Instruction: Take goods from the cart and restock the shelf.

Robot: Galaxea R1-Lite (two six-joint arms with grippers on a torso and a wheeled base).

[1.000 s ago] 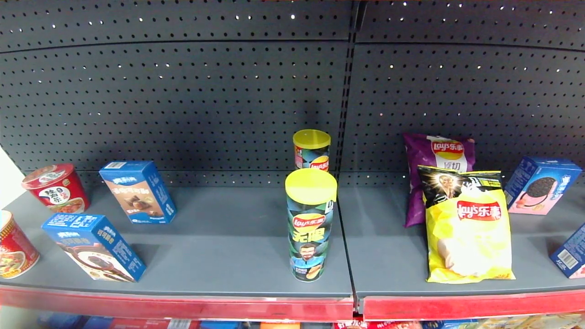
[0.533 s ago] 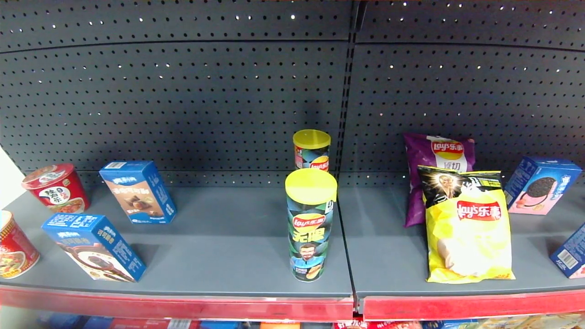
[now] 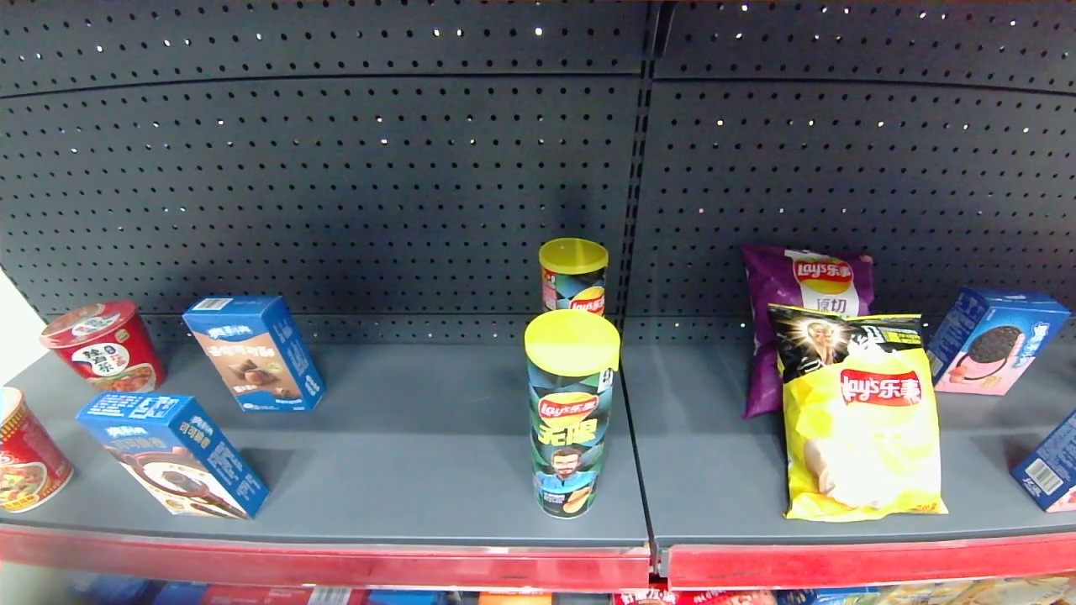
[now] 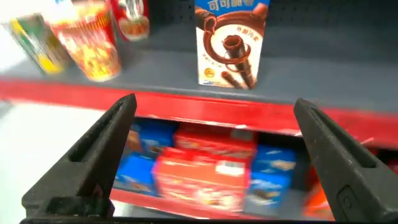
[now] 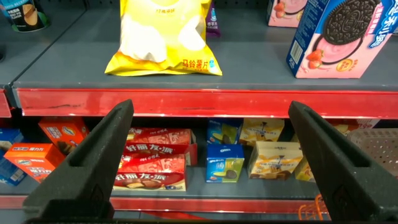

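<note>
The grey shelf (image 3: 420,437) holds two yellow-lidded chip cans (image 3: 570,412), one behind the other. Right of them lean a yellow chip bag (image 3: 862,428) and a purple one (image 3: 803,286). Blue boxes (image 3: 252,353) and red noodle cups (image 3: 102,344) stand at the left. My left gripper (image 4: 214,102) is open in front of the shelf's red edge (image 4: 249,112), below a blue chocolate-stick box (image 4: 229,40). My right gripper (image 5: 211,107) is open too, level with the red edge (image 5: 205,99), below the yellow chip bag (image 5: 163,37). Nothing is between either pair of fingers.
Blue and pink cookie boxes (image 3: 996,340) stand at the shelf's far right. The lower shelf carries red boxes (image 5: 155,165) and small blue and yellow boxes (image 5: 249,152). A perforated dark back panel (image 3: 336,185) closes the shelf behind. Bare shelf lies between the blue boxes and the cans.
</note>
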